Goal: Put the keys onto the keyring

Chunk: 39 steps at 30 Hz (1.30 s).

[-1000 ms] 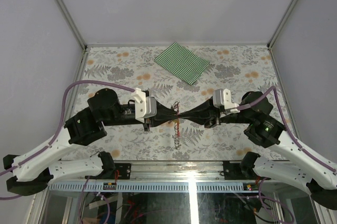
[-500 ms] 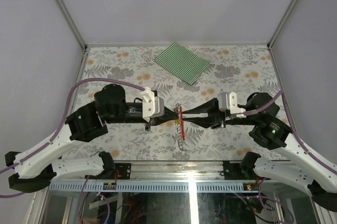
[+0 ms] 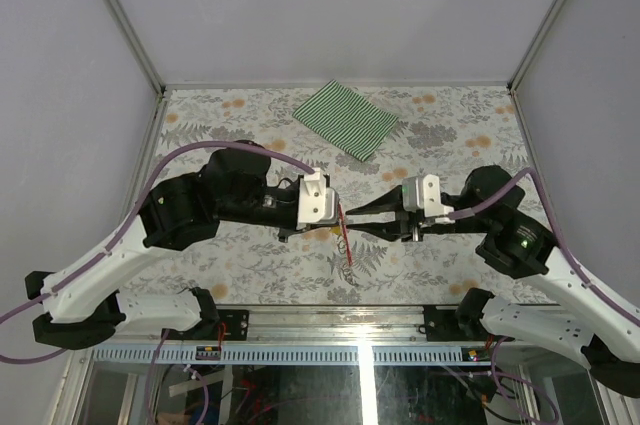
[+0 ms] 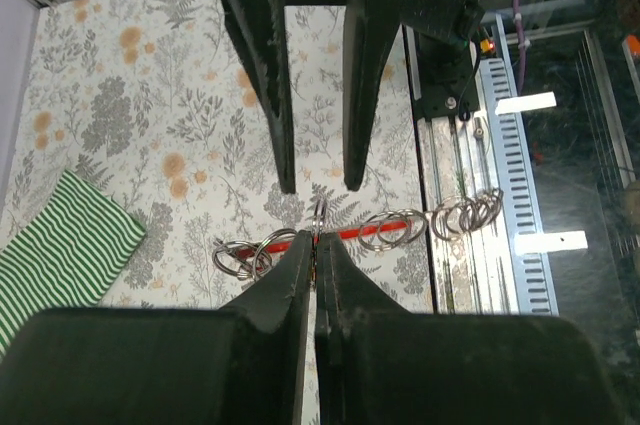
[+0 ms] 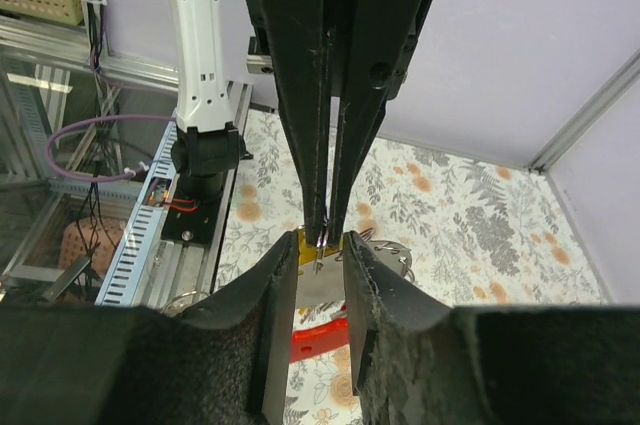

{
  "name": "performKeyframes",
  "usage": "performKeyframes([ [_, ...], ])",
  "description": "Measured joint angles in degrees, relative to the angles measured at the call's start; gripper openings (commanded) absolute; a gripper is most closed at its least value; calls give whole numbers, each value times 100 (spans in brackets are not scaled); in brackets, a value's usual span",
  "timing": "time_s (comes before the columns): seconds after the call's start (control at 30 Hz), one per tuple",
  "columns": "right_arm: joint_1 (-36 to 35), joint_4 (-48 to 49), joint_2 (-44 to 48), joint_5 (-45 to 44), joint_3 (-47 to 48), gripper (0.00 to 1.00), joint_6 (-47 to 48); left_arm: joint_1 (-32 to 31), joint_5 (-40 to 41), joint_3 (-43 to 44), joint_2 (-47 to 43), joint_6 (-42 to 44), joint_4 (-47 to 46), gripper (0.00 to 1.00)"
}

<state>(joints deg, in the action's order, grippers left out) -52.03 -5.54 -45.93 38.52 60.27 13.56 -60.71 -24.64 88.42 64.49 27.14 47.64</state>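
Desk [image 3: 450,135]: floral top.
Left end effector [image 3: 336,219]: pressed together, pinching the keyring [image 3: 343,227] at frame centre.
Right end effector [image 3: 358,222]: spread, just right of it.
Keyring: red strap, long axis top-to-bottom, crosswise to both.
Silver rings [image 3: 348,263]: trail toward the lower frame.

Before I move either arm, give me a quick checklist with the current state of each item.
1. Hold: left claw shut on the keyring, ok.
2. Release: right claw jaws apart, ok.
3. Keys threaded on: cannot tell; only a yellow key head shows, near the claw tips.
4. Clearance: striped cloth lies far from both claws, ok.
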Motion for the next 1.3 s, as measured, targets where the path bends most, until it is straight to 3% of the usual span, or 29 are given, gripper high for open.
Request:
performKeyframes([
  [0.83, 0, -151, -293, 170, 0, 36, 2, 0, 118, 170, 103, 317, 463, 0],
  [1.3, 0, -144, -544, 223, 0, 20, -11, 0, 166, 190, 146, 319, 511, 0],
])
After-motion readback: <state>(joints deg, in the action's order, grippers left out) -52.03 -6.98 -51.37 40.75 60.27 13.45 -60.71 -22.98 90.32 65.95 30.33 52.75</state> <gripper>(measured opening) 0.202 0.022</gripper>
